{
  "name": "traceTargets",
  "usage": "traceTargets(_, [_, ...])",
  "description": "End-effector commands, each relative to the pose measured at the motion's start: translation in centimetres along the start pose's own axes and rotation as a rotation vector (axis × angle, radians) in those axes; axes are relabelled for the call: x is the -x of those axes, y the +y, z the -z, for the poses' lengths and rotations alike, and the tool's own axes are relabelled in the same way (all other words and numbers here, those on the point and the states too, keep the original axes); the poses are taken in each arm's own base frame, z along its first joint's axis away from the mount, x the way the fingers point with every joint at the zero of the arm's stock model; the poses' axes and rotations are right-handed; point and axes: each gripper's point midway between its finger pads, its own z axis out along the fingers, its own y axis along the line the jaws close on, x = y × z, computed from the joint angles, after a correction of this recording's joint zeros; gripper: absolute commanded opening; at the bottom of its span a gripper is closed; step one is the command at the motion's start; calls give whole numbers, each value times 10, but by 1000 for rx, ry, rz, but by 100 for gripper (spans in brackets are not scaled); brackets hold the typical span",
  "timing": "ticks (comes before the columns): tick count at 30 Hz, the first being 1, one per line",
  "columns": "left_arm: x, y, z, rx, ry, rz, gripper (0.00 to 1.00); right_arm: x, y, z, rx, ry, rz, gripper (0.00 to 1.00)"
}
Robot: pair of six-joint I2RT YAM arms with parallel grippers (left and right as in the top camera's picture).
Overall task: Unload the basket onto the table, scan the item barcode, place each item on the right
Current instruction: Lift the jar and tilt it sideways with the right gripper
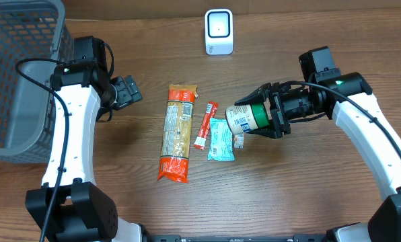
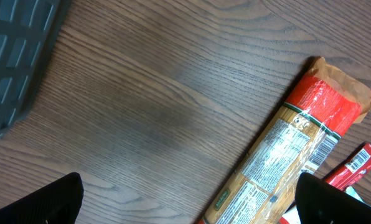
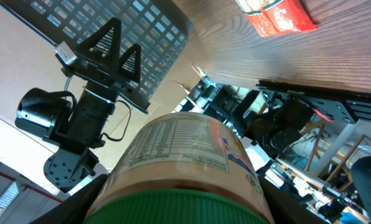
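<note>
Above the table [image 1: 288, 195], right gripper [image 1: 260, 116] clamps green-lidded canister [image 1: 241, 119] sideways; left gripper [image 1: 128, 91] spread wide, empty, near basket [image 1: 12, 81].

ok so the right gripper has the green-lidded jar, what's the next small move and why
Probably swing the jar toward the white scanner at the back, label facing it: the right gripper grips its lid end, and the scanner sits well apart.

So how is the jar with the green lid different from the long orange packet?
The jar is round and short; the long orange packet is flat and long. The jar is held sideways in the right hand; the packet lies on the table, untouched. Both carry printed labels.
</note>
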Motion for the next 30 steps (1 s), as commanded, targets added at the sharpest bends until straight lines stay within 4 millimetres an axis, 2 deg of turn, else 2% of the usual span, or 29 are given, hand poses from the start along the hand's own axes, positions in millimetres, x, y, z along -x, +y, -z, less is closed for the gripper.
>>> traceTargets(1, [6, -1, 9, -3, -32, -11, 100, -12, 11, 4, 33, 40, 27, 4])
traceTargets(4, [6, -1, 9, -3, -32, -11, 100, -11, 10, 4, 30, 34, 27, 3])
traceTargets(7, [6, -1, 9, -3, -32, -11, 100, 3, 4, 4, -6, -47, 26, 3])
traceTargets(13, [6, -1, 9, -3, -32, -11, 100, 61, -21, 19, -172, -391, 87, 4])
traceTargets(17, [6, -1, 9, -3, -32, -11, 100, 100, -38, 46, -350, -631, 232, 4])
traceTargets(19, [6, -1, 9, -3, -32, -11, 100, 112, -43, 60, -443, -710, 320, 3])
traceTargets(21, [6, -1, 9, -3, -32, -11, 100, 121, -47, 71, -526, -762, 400, 4])
traceTargets(24, [6, -1, 9, -4, -33, -11, 100, 123, -48, 74, -563, -762, 456, 4])
traceTargets(30, [6, -1, 9, -3, -32, -11, 100, 126, -24, 75, -540, -779, 599, 3])
